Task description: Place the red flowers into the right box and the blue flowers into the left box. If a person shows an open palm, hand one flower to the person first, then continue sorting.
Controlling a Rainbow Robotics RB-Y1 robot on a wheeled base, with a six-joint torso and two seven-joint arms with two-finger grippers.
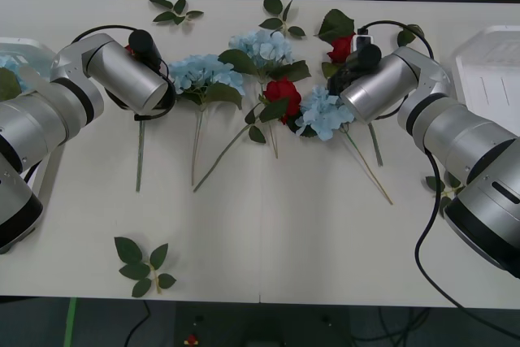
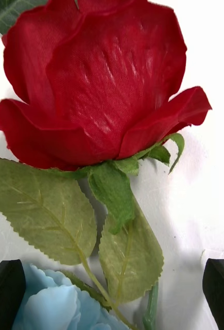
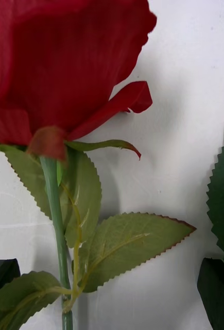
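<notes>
Containers: left box [image 1: 20, 48] at 9 o'clock edge of the table [image 1: 268, 241], part hidden by left arm, a blue hydrangea head [image 1: 6, 62] showing inside it. Right box [image 1: 494, 71] at 3 o'clock edge; the visible part holds nothing I can make out.

Left gripper [image 3: 112, 289]: released, black fingers wide at both corners of its wrist view, nothing between them touched. It hangs over a red rose [image 3: 55, 67] lying on the table, green stem [image 3: 55, 216] running down between the fingers, serrated leaves either side. Front view puts this gripper [image 1: 145, 42] at about 10 o'clock, rose stem [image 1: 140, 156] trailing toward the near edge.

Right gripper [image 2: 112, 289]: also released, fingers [image 2: 6, 289] apart, holding nothing. Below it a second red rose [image 2: 96, 77], deep red, full head, leaves under it; a pale blue flower [image 2: 55, 307] sits by one finger. Front view: gripper [image 1: 357, 62] at about 1 o'clock.

Mid-table, between arms: blue hydrangeas [image 1: 203, 73], [image 1: 262, 46], [image 1: 323, 111] and another rose [image 1: 283, 91], stems overlapping.

Loose leaf sprigs: near edge at 7 o'clock [image 1: 142, 266], far edge at 11 [image 1: 175, 12].
</notes>
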